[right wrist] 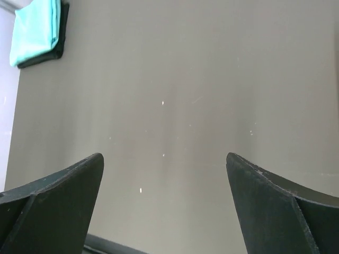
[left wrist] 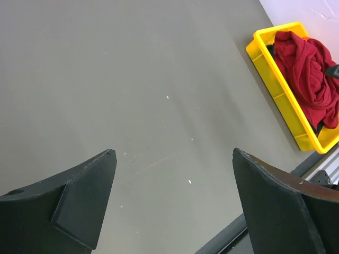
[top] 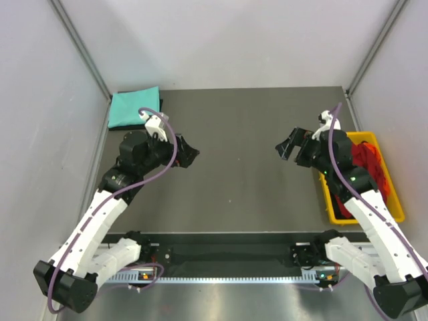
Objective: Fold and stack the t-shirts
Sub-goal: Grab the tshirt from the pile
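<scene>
A folded teal t-shirt [top: 134, 107] lies at the table's far left corner; in the right wrist view it [right wrist: 35, 30] sits on top of a folded black t-shirt [right wrist: 58, 45]. A dark red t-shirt [top: 368, 160] lies bunched in the yellow bin [top: 394, 204] at the right edge, also in the left wrist view [left wrist: 310, 74]. Part of an orange t-shirt shows beside it. My left gripper [top: 190, 155] is open and empty above the table left of centre, in its wrist view [left wrist: 174, 156]. My right gripper [top: 286, 148] is open and empty right of centre, in its wrist view [right wrist: 164, 159].
The grey table [top: 234, 174] is walled by pale panels at the left, back and right. The yellow bin [left wrist: 275, 84] stands along the right edge. A black rail with the arm bases [top: 227, 257] runs along the near edge.
</scene>
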### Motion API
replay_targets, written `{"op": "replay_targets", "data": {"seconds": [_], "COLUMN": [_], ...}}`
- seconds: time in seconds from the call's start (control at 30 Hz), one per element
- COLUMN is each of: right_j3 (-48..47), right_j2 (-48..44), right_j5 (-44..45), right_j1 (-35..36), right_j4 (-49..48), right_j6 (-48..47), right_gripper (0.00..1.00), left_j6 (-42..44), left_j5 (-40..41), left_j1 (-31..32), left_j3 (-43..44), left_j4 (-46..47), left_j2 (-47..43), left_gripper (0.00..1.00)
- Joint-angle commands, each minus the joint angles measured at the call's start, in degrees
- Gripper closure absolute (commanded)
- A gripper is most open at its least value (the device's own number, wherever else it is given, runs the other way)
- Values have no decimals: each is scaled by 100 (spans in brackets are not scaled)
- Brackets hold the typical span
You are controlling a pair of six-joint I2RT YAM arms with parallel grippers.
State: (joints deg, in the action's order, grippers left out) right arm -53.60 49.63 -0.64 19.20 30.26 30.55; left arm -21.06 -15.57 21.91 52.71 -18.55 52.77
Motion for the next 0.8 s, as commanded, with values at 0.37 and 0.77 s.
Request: {"op": "replay_targets", "data": {"seconds": [0.37, 0.77], "right_j3": [-1090, -1030], "right_j2": [1821, 3167], "right_j5": [2271, 2920], "right_j1": [-1581, -3414], "right_j4": [945, 982], "right_j6": [680, 1103], "right_gripper": [0, 0], "left_j6": [14, -12], "left_j5": [-60, -86], "left_j1": [24, 24], "left_j3": [-156, 186], "left_j4": [158, -219], "left_j2": [-408, -172], "left_gripper": [5, 6]}}
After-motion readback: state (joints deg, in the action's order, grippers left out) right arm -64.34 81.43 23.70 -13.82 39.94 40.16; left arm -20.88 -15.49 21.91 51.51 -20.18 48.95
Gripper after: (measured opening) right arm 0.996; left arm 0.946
